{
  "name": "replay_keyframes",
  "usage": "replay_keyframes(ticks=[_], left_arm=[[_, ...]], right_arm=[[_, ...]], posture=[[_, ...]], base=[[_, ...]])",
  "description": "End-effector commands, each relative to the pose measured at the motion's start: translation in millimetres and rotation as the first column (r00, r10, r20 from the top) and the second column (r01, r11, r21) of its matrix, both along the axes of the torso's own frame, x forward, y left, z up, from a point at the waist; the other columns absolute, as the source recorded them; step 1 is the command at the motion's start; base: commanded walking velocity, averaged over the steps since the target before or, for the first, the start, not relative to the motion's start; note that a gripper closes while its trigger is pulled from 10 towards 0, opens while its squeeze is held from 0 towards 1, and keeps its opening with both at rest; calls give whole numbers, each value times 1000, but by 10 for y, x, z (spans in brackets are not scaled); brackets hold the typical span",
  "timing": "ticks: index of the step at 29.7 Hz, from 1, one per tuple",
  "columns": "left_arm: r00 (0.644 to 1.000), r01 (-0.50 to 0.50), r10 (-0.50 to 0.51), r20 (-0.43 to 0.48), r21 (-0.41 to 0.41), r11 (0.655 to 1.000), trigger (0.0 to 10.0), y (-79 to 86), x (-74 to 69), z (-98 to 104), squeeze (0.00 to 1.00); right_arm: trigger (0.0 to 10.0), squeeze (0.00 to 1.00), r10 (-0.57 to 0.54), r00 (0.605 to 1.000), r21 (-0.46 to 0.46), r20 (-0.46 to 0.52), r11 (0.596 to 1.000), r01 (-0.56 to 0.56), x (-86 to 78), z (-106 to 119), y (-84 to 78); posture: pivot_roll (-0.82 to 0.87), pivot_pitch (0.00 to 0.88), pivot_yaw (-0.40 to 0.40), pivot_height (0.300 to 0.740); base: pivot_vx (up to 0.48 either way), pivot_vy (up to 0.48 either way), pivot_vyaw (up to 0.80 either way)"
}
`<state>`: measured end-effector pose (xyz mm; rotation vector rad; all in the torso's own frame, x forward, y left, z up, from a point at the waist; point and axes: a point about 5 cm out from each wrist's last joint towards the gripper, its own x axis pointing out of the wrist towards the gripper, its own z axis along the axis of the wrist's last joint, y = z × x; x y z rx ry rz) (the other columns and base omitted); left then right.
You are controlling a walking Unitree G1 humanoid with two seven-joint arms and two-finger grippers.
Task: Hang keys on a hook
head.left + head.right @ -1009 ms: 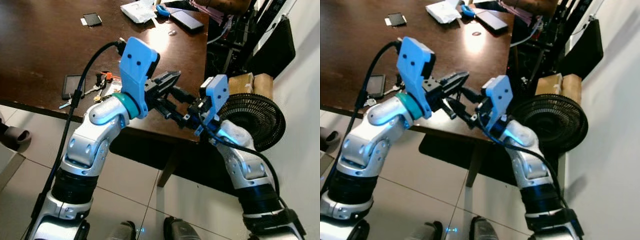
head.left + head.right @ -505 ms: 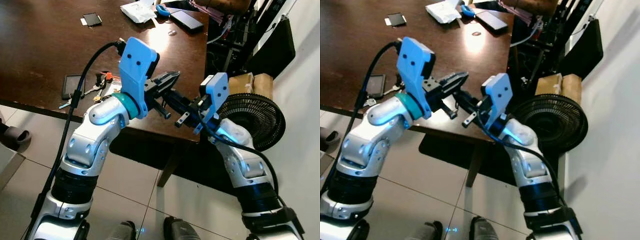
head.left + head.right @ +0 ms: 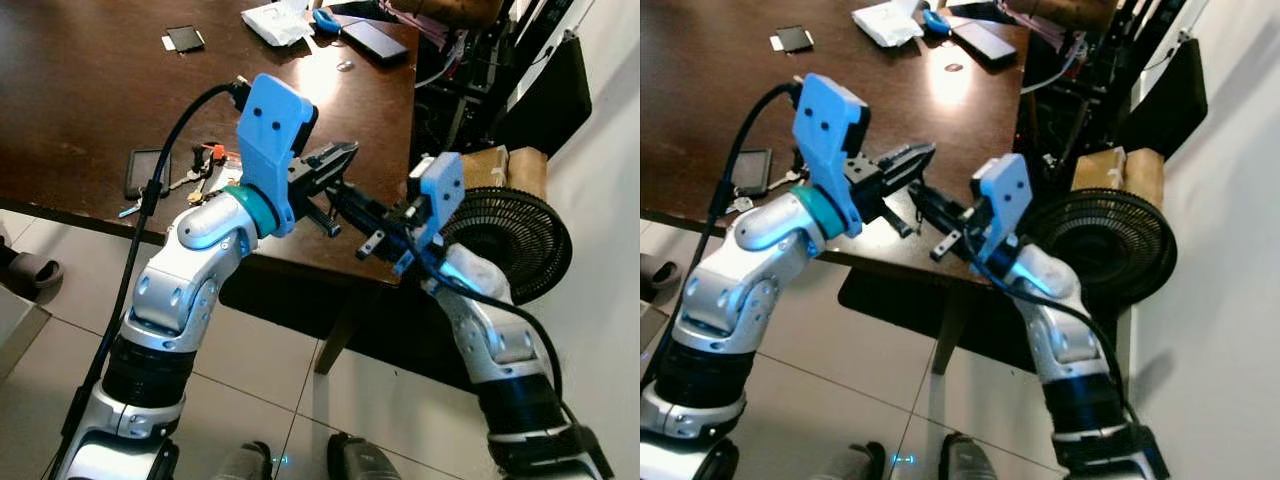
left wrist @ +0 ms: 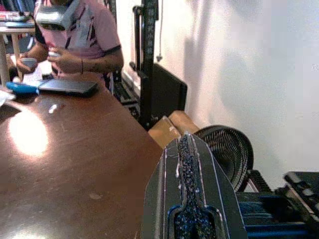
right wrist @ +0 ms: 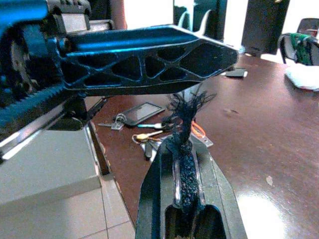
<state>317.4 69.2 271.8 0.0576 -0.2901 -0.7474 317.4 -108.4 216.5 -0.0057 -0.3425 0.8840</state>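
A bunch of keys [image 3: 203,168] with an orange tag lies on the dark wooden table [image 3: 80,90] near its front edge, beside a black phone [image 3: 141,172]. The right wrist view also catches the keys [image 5: 148,138] past the table edge. My left gripper [image 3: 348,152] is shut and empty, held above the table's front right corner. Just below it my right gripper [image 3: 342,192] is also shut and empty, pointing leftward at the left one. Both stand well to the right of the keys. I see no hook.
A black fan [image 3: 508,240] and a cardboard box [image 3: 495,163] stand on the floor right of the table. A person [image 4: 75,35] sits at the far end behind a tablet [image 3: 373,40]. White paper [image 3: 275,20] lies there too. A shoe [image 3: 25,272] rests on the tiles at left.
My right gripper's fingers have stayed at about the same height under the left gripper, and its wrist has drifted slightly to the right. The left arm and the keys have stayed put.
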Motion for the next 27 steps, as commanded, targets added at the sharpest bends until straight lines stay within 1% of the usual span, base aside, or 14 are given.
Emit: replay_keyframes(ticks=[1, 2, 7, 14, 18, 19, 20, 21, 22, 23, 24, 25, 26, 27], left_arm=[[1000, -3, 3, 4, -1, 1000, 10000, -3, 8, -8, 4], [1000, -5, 5, 8, -8, 1000, 10000, 4, 8, 0, 1000], [1000, 5, -5, 3, -22, 1000, 10000, 29, 7, 13, 1000], [1000, 19, -19, 12, -15, 1000, 10000, 12, -31, 13, 1000], [1000, 15, -14, 14, -6, 1000, 10000, 20, -43, -2, 1000], [1000, 13, -13, 11, 7, 1000, 10000, 26, -64, -33, 216], [1000, 13, -13, 11, 7, 1000, 10000, 26, -64, -33, 216], [1000, -6, 6, 9, 31, 1000, 10000, 41, -119, -110, 0], [1000, -6, 6, 9, 31, 1000, 10000, 41, -119, -110, 0], [998, -52, 51, 23, 68, 996, 10000, 77, -174, -185, 0], [998, -52, 51, 23, 68, 996, 10000, 77, -174, -185, 0], [996, -87, 84, 35, 89, 992, 10000, 107, -213, -234, 0], [996, -87, 84, 35, 89, 992, 10000, 107, -213, -234, 0], [992, -127, 125, 36, 85, 988, 10000, 164, -242, -264, 0]], right_arm=[[10000, 0, 5, 1000, 13, 0, 1000, -5, -29, 10, -27], [10000, 0, 14, 1000, 19, 0, 1000, -14, -54, 13, -26], [10000, 0, 26, 1000, 19, -6, 999, -26, -107, -13, -46], [10000, 0, -46, 998, 23, -31, 999, 47, -139, -48, -254], [10000, 0, -71, 997, 20, -40, 997, 72, -153, -70, -310], [10000, 0, -96, 994, 12, -51, 995, 97, -180, -104, -360], [10000, 0, -96, 994, 12, -51, 995, 97, -180, -104, -360], [10000, 0, -128, 989, 7, -71, 992, 129, -246, -173, -405], [10000, 0, -128, 989, 7, -71, 992, 129, -246, -173, -405], [10000, 0, -159, 983, 8, -91, 987, 160, -308, -234, -424], [10000, 0, -159, 983, 8, -91, 987, 160, -308, -234, -424], [10000, 0, -177, 979, 10, -104, 984, 179, -355, -272, -427], [10000, 0, -177, 979, 10, -104, 984, 179, -355, -272, -427], [10000, 0, -190, 975, 22, -114, 981, 193, -395, -301, -402]], posture=[[10, 130, 14, 740], [10, 130, 14, 740], [9, 130, 16, 740], [5, 127, 12, 740], [3, 127, 13, 740], [-2, 128, 15, 740], [-2, 128, 15, 740], [-9, 133, 27, 740], [-9, 133, 27, 740], [-14, 137, 33, 740], [-14, 137, 33, 740], [-13, 138, 34, 740], [-13, 138, 34, 740], [-8, 138, 35, 740]], base=[[0, 0, 0], [0, 0, 0], [0, 0, 0], [0, 0, 0], [0, 0, 0], [0, 0, 0], [0, 0, 0], [0, 0, 0], [0, 0, 0], [0, 0, 0], [0, 0, 0], [0, 0, 0], [0, 0, 0], [0, 0, 0]])
